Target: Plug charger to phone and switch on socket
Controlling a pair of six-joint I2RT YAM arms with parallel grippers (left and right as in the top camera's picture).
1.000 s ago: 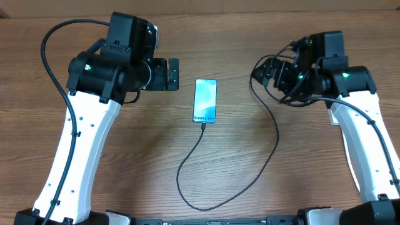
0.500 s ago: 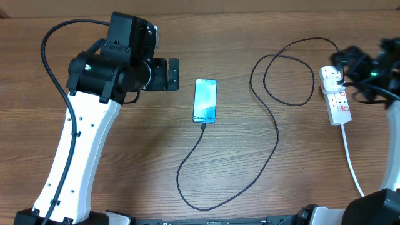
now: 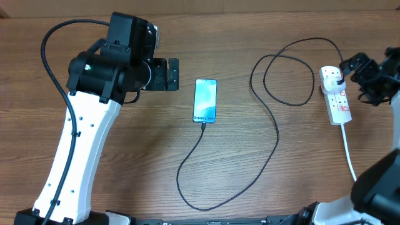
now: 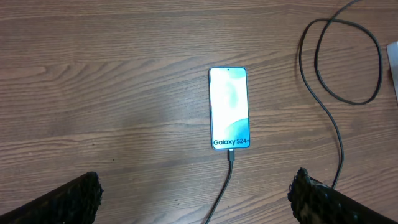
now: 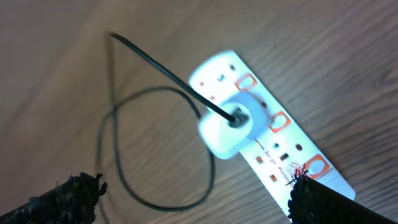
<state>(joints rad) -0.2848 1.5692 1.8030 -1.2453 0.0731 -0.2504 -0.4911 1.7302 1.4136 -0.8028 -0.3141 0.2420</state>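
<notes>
The phone lies flat mid-table, its cyan screen reading "Galaxy S24"; it also shows in the left wrist view. The thin black charger cable is plugged into the phone's near end and loops round to a plug seated in the white socket strip. In the right wrist view the plug looks white, on the strip with its red switches. My left gripper is open, left of the phone. My right gripper is open, right of the strip's plug end.
The strip's white cord runs toward the near right edge. The cable makes a large loop between phone and strip and a long bend near the front edge. The wooden table carries nothing else.
My right arm has swung from above the cable loop out to the right edge, uncovering the socket strip. The left arm, the phone and the cable have not moved.
</notes>
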